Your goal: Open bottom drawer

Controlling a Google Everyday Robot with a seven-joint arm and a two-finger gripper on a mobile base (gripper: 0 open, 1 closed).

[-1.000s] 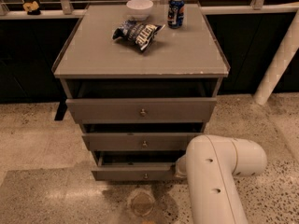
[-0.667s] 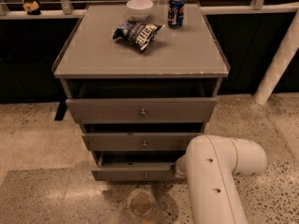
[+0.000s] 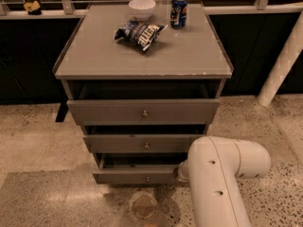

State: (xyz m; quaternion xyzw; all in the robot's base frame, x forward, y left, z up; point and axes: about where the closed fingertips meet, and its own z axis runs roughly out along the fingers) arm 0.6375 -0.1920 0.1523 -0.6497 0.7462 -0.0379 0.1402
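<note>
Camera view. Finding no visible change against one second ago: seeing the bottom drawer (image 3: 128, 176) at the foot of the cabinet (image 3: 189, 56), pulled out by the same small amount, with a dark gap above its front. Seeing the arm (image 3: 222, 178) waiting at the same place, by the cabinet's lower right corner. Judging the pull as pausing or going very slowly. Counting the task as begun but not finished, with only a partial opening so far.

Placing the gripper (image 3: 182, 171) at the right end of the lowest front of the cabinet, almost fully hidden behind the arm. Not being able to tell whether open, closed or gripping something. Seeing the small round brass knob (image 3: 147, 178) at the middle of that front, free and apart from the gripper.

Reading the cabinet as flat grey-brown panels with straight edges and a smooth, matt top. Finding the top drawer (image 3: 109, 111) and the middle drawer (image 3: 118, 144) also standing slightly out, each with a similar knob.

Noting on the cabinet's top a crinkled, shiny chip bag (image 3: 139, 32), a smooth white round bowl (image 3: 142, 7) at the back edge and a blue can (image 3: 178, 12) at the back right.

Describing the arm as a smooth, white, rounded shell, bending like an elbow. Seeing under the cabinet a speckled, polished stone floor (image 3: 38, 141).
</note>
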